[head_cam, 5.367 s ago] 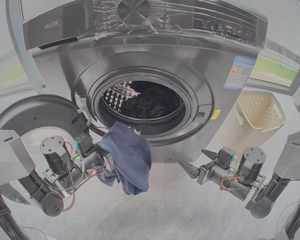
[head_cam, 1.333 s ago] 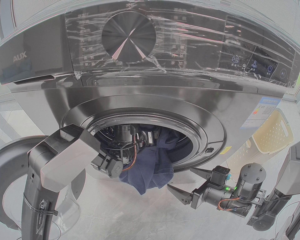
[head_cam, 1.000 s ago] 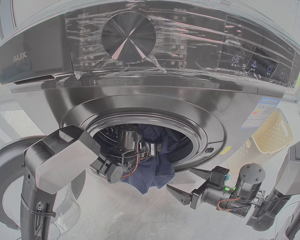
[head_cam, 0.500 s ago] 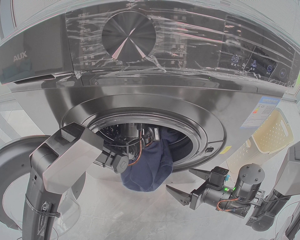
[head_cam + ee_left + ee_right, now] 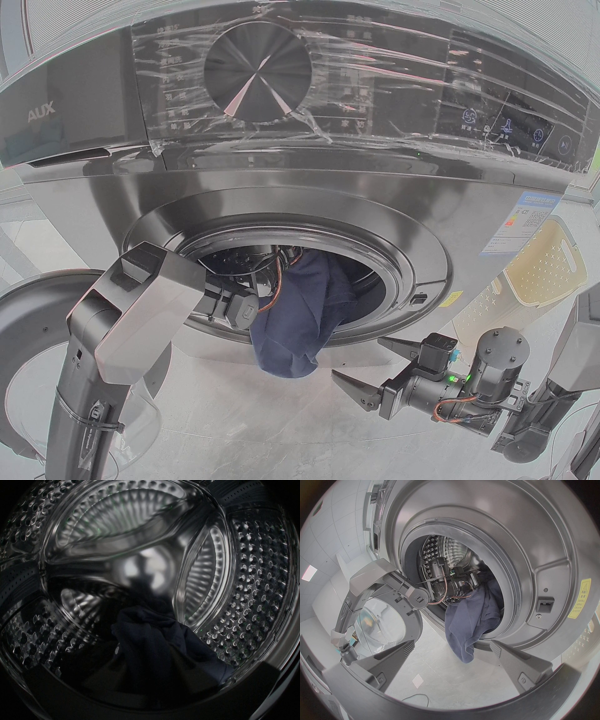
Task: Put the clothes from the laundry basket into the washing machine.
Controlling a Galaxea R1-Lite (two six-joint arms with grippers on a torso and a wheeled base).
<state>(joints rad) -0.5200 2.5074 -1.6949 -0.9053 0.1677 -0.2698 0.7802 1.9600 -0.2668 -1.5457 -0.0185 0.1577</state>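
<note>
Left arm (image 5: 231,306) pushed deeper into washing machine (image 5: 400,206) | navy shirt (image 5: 300,312) half in, tail over rim | left gripper (image 5: 474,580) grip: we cannot tell (cloth covers it) | right gripper (image 5: 357,357) wide open, empty | we judge this piece unfinished

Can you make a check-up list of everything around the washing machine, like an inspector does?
Surface: pale tiled floor.
Job's things: navy garment hangs over the washing machine's opening rim, part inside, part outside; dark cloth lies in the drum; laundry basket is at the machine's right.
Clutter: nothing seen.
Grippers: left arm's wrist is inside the opening, beside the garment; right gripper sits low outside, fingers open, empty.
Cables: orange cable on the left wrist, another on the right arm; thin cable on the floor.
Surroundings: machine door open on the left; tiled ceiling.
</note>
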